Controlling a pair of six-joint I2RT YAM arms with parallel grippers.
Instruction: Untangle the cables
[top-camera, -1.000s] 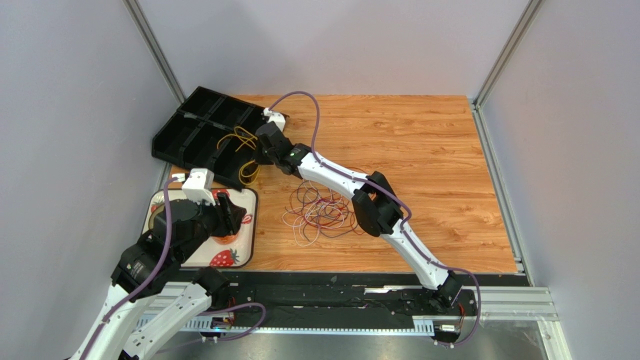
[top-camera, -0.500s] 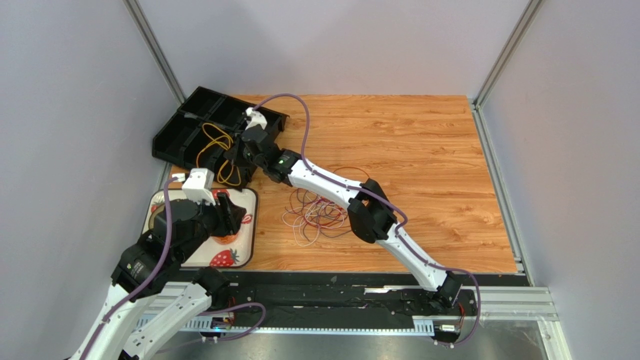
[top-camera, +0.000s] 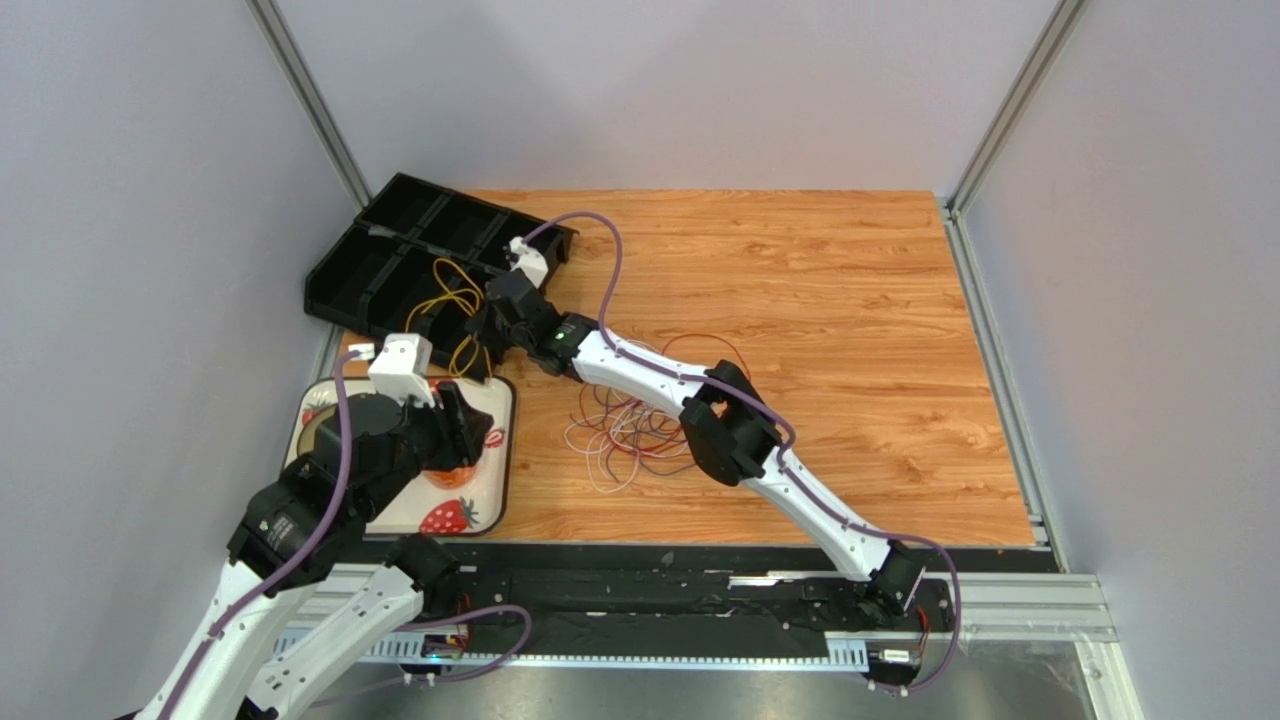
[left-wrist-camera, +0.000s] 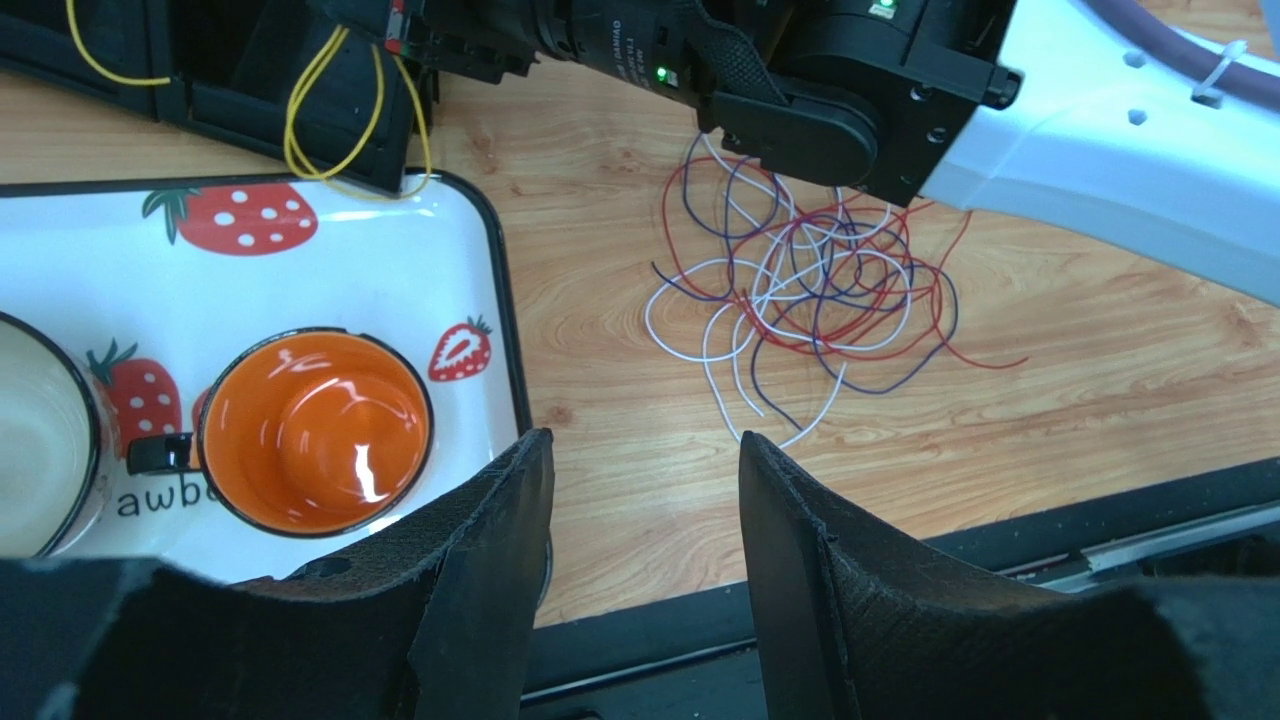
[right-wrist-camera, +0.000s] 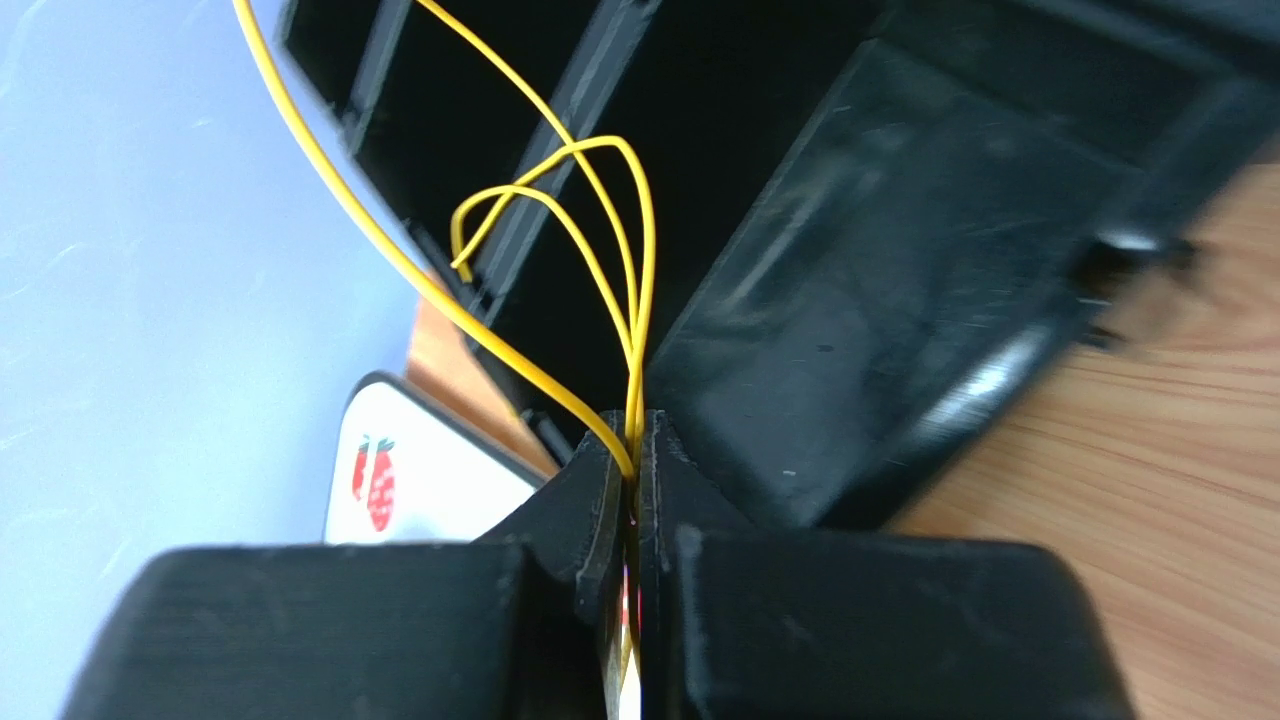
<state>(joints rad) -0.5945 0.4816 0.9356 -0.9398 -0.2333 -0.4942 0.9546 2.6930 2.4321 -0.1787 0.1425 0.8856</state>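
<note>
Change vs. 1 s ago: the right arm has swung left and drawn back slightly toward its base, dragging the yellow cable (right-wrist-camera: 643, 225) with it. The left arm has not moved.

Left end effector (left-wrist-camera: 643, 450): hovers above the right rim of the strawberry tray (left-wrist-camera: 376, 248), fingers parted, gripping nothing. An orange cup (left-wrist-camera: 316, 435) sits on that tray.

On the counter (top-camera: 842, 315) to the right of the tray, the other cables (left-wrist-camera: 819, 285) lie in 1 loose tangle of red, white and dark blue, partly under the right forearm.

Right end effector (right-wrist-camera: 631, 450): clenched on the yellow cable, strands pinched between the pads. Loops rise from the grip and drape over the near wall of the black divided tray (top-camera: 383, 248) at the counter's far-left corner.
</note>
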